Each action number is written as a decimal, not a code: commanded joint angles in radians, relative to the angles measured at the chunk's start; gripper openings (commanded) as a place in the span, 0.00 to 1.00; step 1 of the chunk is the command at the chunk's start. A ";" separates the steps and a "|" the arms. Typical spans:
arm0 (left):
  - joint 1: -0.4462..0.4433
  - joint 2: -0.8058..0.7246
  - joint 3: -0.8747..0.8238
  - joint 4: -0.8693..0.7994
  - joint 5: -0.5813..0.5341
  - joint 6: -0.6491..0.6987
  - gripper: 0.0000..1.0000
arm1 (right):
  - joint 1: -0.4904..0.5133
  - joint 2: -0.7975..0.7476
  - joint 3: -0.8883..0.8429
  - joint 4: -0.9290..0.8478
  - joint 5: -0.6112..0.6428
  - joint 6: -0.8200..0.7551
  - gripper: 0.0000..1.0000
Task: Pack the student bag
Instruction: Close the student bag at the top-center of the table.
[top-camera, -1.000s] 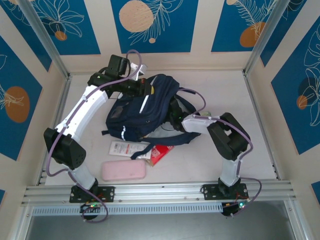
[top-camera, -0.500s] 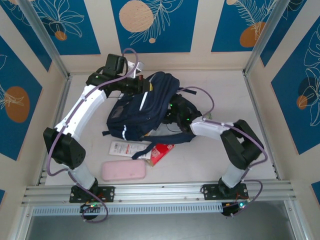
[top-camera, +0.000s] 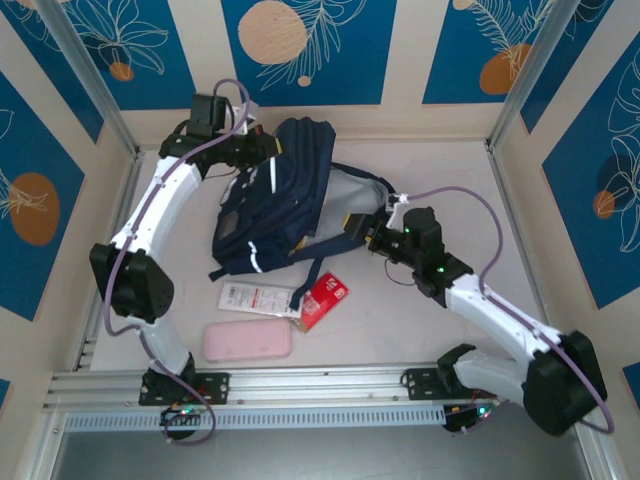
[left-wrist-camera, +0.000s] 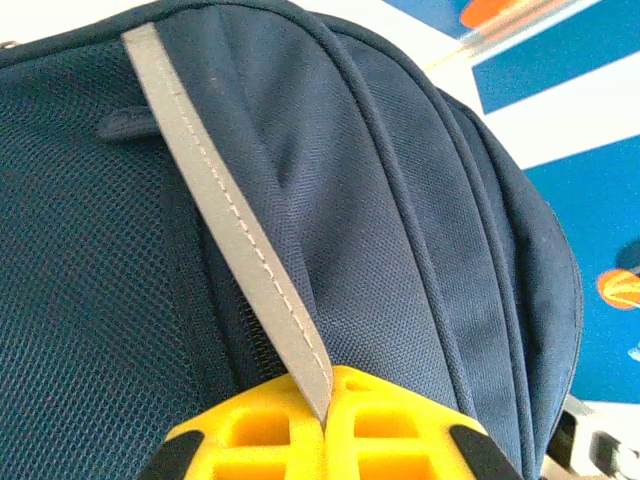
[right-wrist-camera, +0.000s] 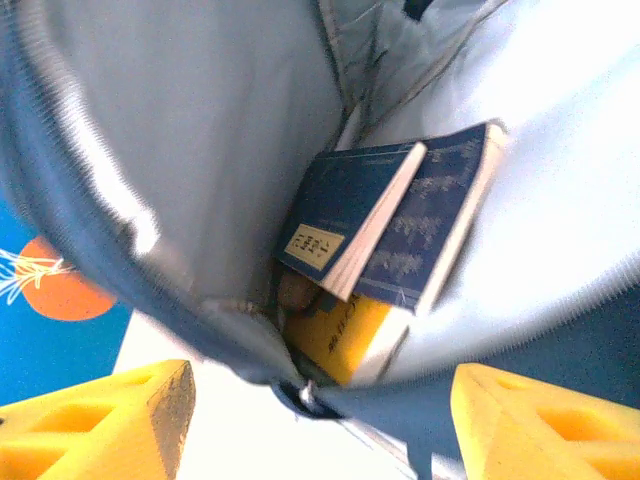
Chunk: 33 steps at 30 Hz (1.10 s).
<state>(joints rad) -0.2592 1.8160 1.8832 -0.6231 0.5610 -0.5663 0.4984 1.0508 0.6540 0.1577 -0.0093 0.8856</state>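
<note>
From above, the student bag (top-camera: 275, 205) lies mid-table (top-camera: 440, 180), toward twelve o'clock. The left gripper (top-camera: 262, 155) meets its eleven o'clock corner. The right gripper (top-camera: 362, 228) sits at its three o'clock side, by the grey-lined mouth.

At the left wrist, the yellow fingers (left-wrist-camera: 400, 440) are pressed together, pinching the bag's reflective stripe (left-wrist-camera: 235, 245).

At the right wrist, the fingers (right-wrist-camera: 110, 415) stand well apart, holding nothing, before the open bag with blue books (right-wrist-camera: 350, 215) inside.
</note>
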 joint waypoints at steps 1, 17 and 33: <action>0.025 0.053 0.136 0.017 -0.151 0.056 0.00 | -0.007 -0.073 0.015 -0.170 0.053 -0.120 0.68; -0.095 0.173 0.228 -0.108 -0.311 0.097 0.53 | -0.194 0.071 0.116 -0.493 0.154 -0.142 0.71; -0.260 -0.476 -0.672 0.252 -0.247 -0.039 0.62 | -0.369 0.729 0.641 -0.715 0.404 -0.188 0.71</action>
<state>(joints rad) -0.4774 1.3857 1.2716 -0.4324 0.2985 -0.6006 0.1383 1.7031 1.2037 -0.4324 0.2710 0.7197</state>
